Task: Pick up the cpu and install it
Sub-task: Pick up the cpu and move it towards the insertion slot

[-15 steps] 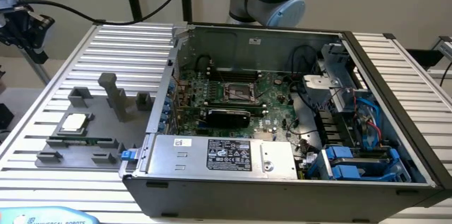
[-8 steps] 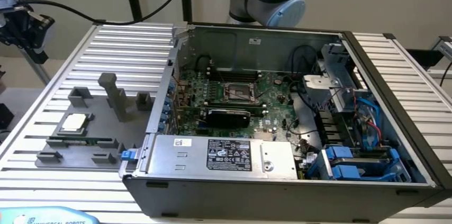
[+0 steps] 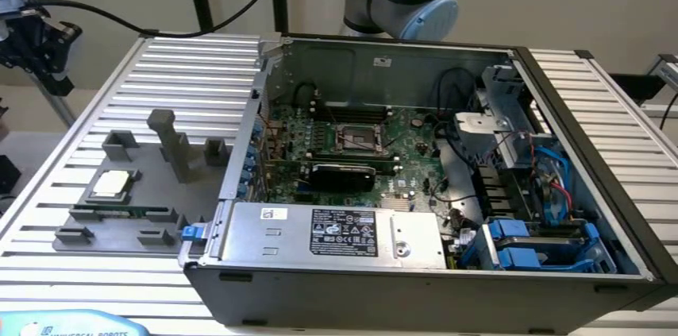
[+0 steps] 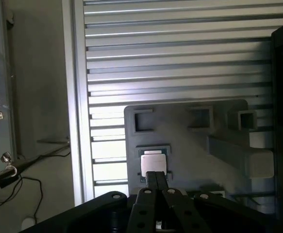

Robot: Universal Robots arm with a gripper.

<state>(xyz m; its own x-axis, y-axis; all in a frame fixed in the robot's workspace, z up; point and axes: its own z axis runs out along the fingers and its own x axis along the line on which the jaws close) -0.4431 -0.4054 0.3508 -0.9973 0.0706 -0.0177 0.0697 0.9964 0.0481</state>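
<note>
The cpu [image 3: 111, 183] is a small square chip with a silver top. It lies flat in a recess of the grey fixture plate [image 3: 196, 213] on the slatted table, at the exterior view's left. In the wrist view the cpu [image 4: 153, 161] lies just beyond my gripper [image 4: 156, 174], well below it. The two black fingers [image 4: 151, 182] press together with nothing between them. The open computer case [image 3: 424, 272] shows its motherboard, with the empty square socket [image 3: 360, 139] near the middle.
A long green memory stick [image 3: 122, 213] rests on the fixture in front of the cpu. Grey fixture posts [image 3: 167, 141] stand upright behind it. The case's power supply [image 3: 339, 233] and blue drive bays [image 3: 529, 245] fill its front. The table edge [image 4: 78, 121] drops to the floor.
</note>
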